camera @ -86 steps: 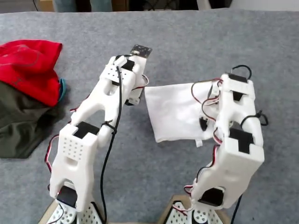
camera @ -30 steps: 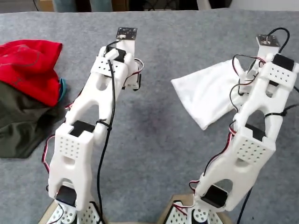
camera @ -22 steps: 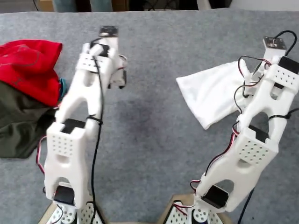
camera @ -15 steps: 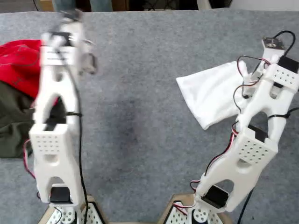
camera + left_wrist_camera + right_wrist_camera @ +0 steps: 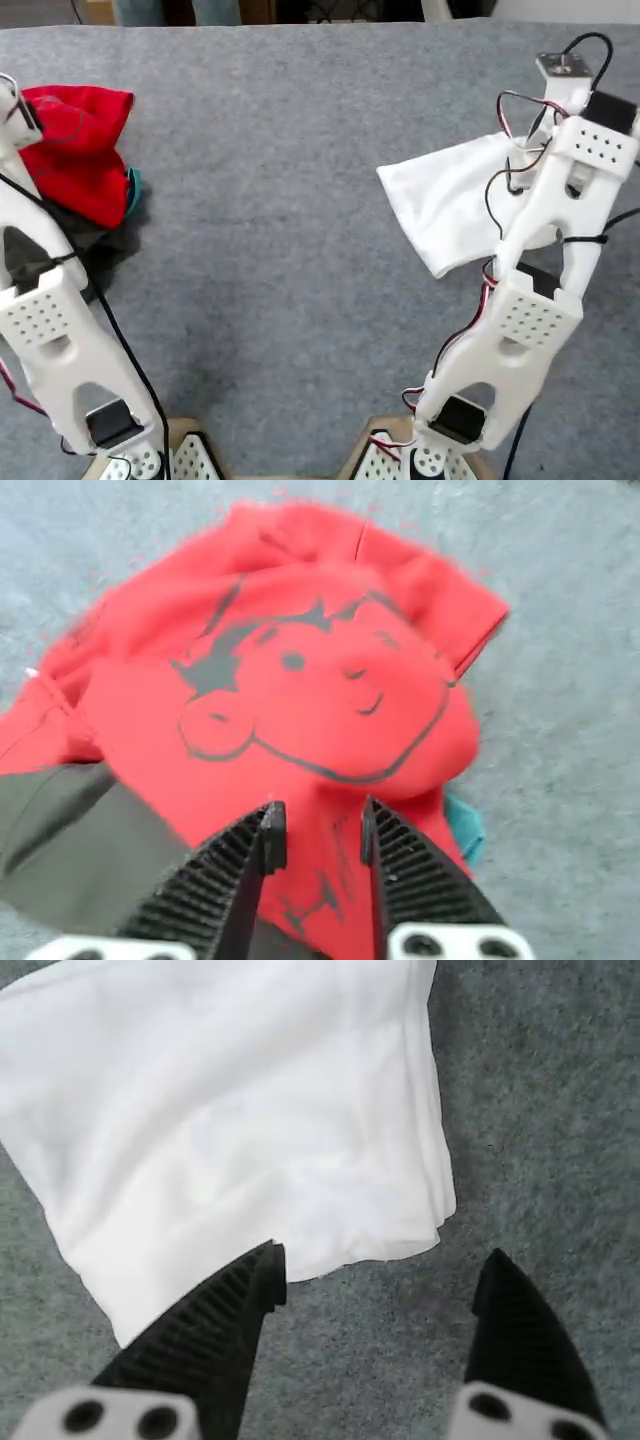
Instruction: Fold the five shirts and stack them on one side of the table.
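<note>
Hovering over the red cartoon-print shirt [image 5: 300,680], the left end effector [image 5: 316,832] was narrowly parted, while the right end effector [image 5: 380,1270] gaped wide above the folded white shirt [image 5: 230,1110] on the grey tabletop [image 5: 280,200].

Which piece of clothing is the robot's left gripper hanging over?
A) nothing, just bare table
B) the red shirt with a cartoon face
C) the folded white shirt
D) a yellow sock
B: in the left wrist view, the left gripper hangs directly above the red shirt with the drawn face.
</note>
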